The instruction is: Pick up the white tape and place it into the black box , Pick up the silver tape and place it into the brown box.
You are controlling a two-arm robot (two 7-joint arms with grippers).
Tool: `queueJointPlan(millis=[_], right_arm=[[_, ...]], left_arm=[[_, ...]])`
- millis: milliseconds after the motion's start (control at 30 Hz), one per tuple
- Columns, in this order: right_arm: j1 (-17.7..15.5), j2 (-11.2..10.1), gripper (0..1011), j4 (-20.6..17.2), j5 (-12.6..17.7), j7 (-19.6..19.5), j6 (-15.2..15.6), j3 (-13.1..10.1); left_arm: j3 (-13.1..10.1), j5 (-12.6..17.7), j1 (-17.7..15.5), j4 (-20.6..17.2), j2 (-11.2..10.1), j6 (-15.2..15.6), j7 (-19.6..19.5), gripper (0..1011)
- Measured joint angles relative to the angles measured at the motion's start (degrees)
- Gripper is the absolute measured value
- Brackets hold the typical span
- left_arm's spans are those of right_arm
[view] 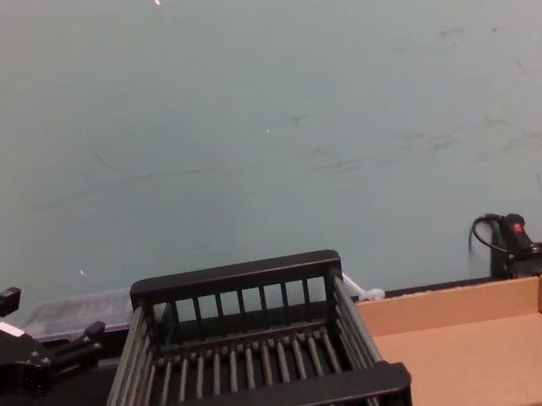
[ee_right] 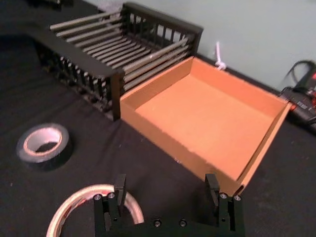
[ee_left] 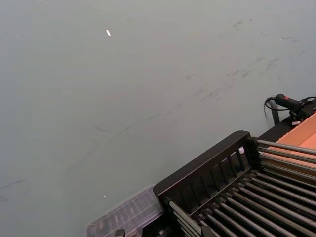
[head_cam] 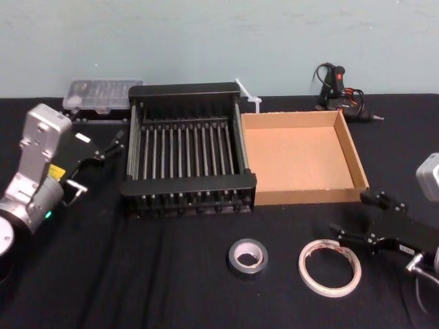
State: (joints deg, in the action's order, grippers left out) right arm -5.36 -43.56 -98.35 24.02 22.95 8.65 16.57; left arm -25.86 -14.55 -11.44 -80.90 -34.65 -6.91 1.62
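Our right gripper (head_cam: 350, 218) sits beside the white tape (head_cam: 329, 267), fingers wide — we should drop one finger inside the ring, then squeeze.

Our left gripper (head_cam: 110, 145) waits beside the black box (head_cam: 188, 184), fingers apart.

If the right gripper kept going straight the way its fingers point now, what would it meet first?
Probably the wide thin white tape ring. The open right gripper sits just right of it, fingers pointing left and slightly forward over the black tablecloth. Its height is unclear, so it might pass over the ring towards the small dark grey-silver tape roll.
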Motion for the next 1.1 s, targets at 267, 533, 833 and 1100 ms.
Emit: queueJointPlan(millis=[267,533,833,1100], right_arm=[[0.85,1.07,1002,1.92,-1.0,2.46,1.43,0.94],[2.01,1.83,1002,3.41,-1.2,4.73,2.56,1.77],[2.97,1.72,1002,4.1,-1.58,6.06,3.67,2.77],[3.54,1.64,1002,4.37,-2.16,6.3,4.17,3.42]], left_arm=[[0.0,0.0,0.0,0.0,0.0,0.0,0.0,1001],[0.0,0.0,0.01,0.0,0.0,0.0,0.0,1001],[0.0,0.0,0.0,0.0,0.0,0.0,0.0,1001],[0.0,0.0,0.0,0.0,0.0,0.0,0.0,1001]])
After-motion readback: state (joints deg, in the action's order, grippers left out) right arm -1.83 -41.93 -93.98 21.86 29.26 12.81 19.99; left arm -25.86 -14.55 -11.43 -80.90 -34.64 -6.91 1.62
